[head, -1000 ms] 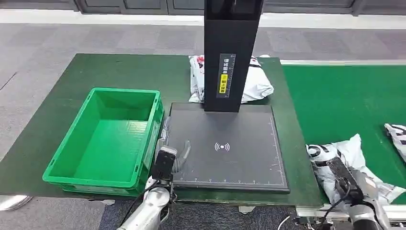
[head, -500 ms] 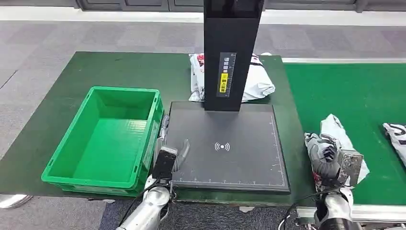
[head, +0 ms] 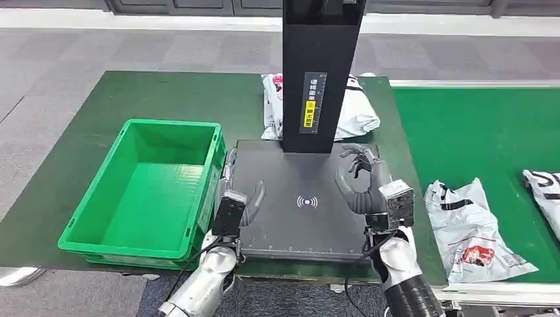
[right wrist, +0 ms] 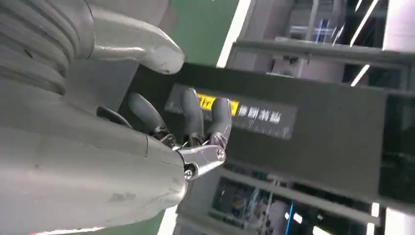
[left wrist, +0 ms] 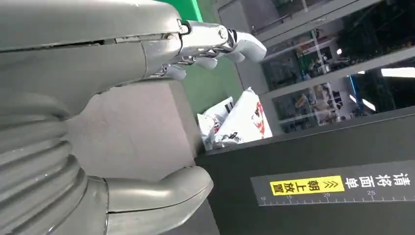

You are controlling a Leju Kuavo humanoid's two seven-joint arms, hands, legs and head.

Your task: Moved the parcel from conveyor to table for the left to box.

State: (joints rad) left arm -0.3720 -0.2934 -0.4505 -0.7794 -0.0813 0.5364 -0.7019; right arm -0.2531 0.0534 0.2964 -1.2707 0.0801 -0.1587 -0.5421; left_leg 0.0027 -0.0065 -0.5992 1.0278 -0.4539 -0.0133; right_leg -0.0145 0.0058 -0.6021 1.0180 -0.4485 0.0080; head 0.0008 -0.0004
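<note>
A white plastic parcel with black and red print lies flat on the green conveyor belt, just right of the table edge. My right hand hovers to its left, over the right side of the black scanner plate, fingers spread and holding nothing; the right wrist view shows its fingers apart before the black post. My left hand is open at the plate's left edge, beside the empty green crate. The left wrist view shows its thumb and fingers apart.
A black post with a yellow label stands at the back of the plate. Behind it lies another white parcel, also in the left wrist view. A third parcel sits at the belt's right edge. The table is dark green.
My right hand, which had the parcel bunched up in it on the belt, has let go and swung left over the scanner plate. The parcel now lies flat. The left hand barely moved.
</note>
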